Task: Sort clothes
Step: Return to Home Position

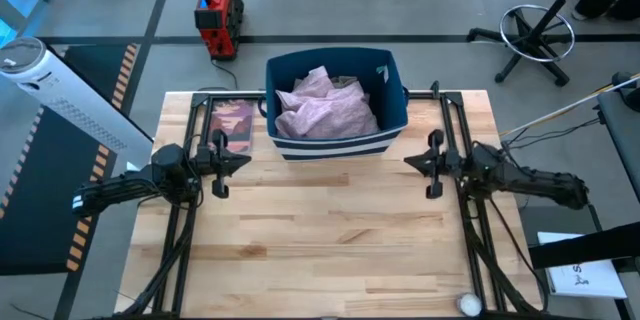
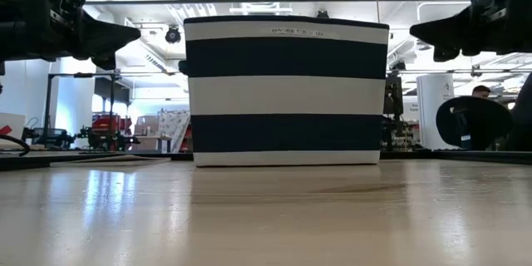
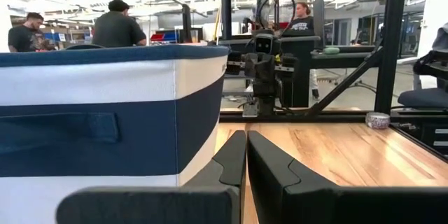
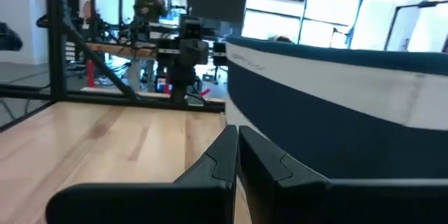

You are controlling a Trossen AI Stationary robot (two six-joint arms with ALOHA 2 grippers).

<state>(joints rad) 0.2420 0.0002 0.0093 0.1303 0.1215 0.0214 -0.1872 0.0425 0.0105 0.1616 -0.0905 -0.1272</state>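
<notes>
A pale pink garment (image 1: 325,112) lies crumpled in the navy bin with white stripes (image 1: 392,120) at the table's far middle; a bit of khaki-grey cloth (image 1: 345,84) shows beside it. The other clothes are hidden or out of view. My left gripper (image 1: 246,160) is shut and empty, held above the table to the left of the bin's near corner. My right gripper (image 1: 410,161) is shut and empty to the right of the bin's near corner. The bin also shows in the low view (image 2: 285,91) and in both wrist views (image 3: 105,112) (image 4: 350,105).
A flat pink-covered book (image 1: 231,123) lies left of the bin. A roll of tape (image 1: 467,303) sits at the table's near right corner. The bare wooden tabletop (image 1: 330,240) spreads in front of the bin. People stand in the room beyond (image 3: 115,24).
</notes>
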